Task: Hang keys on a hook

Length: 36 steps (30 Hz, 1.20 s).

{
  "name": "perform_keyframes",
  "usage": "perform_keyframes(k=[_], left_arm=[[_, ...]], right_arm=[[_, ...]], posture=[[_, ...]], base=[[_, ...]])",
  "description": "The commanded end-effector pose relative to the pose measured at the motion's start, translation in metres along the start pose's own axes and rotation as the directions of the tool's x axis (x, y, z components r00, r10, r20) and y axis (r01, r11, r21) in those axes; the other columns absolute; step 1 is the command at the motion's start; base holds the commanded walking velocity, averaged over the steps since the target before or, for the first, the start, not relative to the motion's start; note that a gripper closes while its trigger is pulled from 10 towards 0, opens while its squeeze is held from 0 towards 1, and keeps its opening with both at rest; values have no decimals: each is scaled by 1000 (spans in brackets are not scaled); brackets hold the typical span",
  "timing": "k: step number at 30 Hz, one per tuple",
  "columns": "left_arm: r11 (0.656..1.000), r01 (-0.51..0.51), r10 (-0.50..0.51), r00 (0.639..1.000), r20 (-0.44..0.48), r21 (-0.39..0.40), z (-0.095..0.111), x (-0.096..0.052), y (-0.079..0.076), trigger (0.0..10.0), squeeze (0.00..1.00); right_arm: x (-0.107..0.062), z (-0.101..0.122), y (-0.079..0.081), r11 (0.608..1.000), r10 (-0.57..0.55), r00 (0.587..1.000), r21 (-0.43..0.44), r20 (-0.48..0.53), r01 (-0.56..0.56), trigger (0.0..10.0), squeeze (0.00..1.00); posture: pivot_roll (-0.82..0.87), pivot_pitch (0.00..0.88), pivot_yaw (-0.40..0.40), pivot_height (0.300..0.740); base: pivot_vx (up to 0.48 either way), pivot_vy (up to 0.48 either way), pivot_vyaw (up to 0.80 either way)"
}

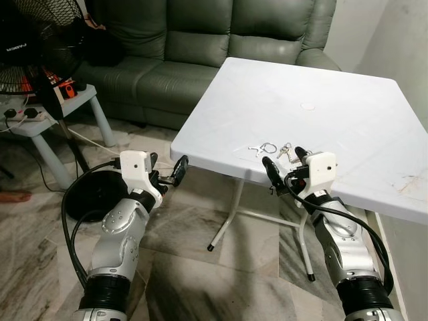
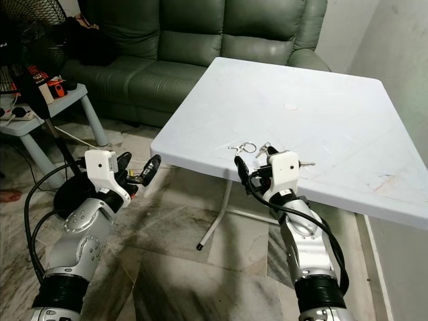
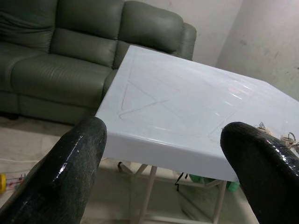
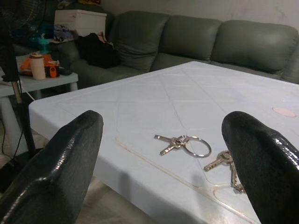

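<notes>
Three small bunches of keys lie near the front edge of a white square table. One is two keys on a round ring, another a pair of keys just to its right. My right gripper is open at the table's front edge, just short of the bunches, holding nothing. In the right wrist view the ring keys and the second bunch lie between the spread fingers. My left gripper is open and empty, off the table's front left corner.
A green leather sofa stands behind the table. At the left are a black standing fan and a small pale side table with clutter on it. The table's metal legs rest on marble floor. A wall runs along the right.
</notes>
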<state>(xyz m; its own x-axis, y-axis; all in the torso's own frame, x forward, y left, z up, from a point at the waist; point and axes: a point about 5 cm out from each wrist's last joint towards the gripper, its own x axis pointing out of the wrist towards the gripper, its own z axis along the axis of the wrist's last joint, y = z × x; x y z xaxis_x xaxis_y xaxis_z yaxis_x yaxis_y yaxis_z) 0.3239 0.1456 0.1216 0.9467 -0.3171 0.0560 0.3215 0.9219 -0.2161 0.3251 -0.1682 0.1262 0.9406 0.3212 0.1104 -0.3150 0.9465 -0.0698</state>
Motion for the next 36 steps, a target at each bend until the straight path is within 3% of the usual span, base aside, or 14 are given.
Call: perform_keyframes(k=[1, 25, 36], left_arm=[[1000, 9, -9, 1000, 3, -2, 3, 3, 0, 10000, 0], [1000, 6, -6, 1000, -5, 1, 2, 3, -1, 10000, 0], [1000, 14, -14, 1000, -17, 9, -1, 2, -3, 10000, 0]], right_arm=[[-1, 4, -1, 1000, 8, 1000, 4, 15, -8, 10000, 0], [-2, 3, 1, 1000, 19, 1000, 6, 13, -19, 10000, 0], [-2, 2, 1, 1000, 25, 1000, 9, 8, -25, 10000, 0]], posture=[[-52, 0, -29, 740], [-49, 0, -29, 740], [-42, 0, -36, 740]], base=[[289, 0, 0], [400, 0, 0], [0, 0, 0]])
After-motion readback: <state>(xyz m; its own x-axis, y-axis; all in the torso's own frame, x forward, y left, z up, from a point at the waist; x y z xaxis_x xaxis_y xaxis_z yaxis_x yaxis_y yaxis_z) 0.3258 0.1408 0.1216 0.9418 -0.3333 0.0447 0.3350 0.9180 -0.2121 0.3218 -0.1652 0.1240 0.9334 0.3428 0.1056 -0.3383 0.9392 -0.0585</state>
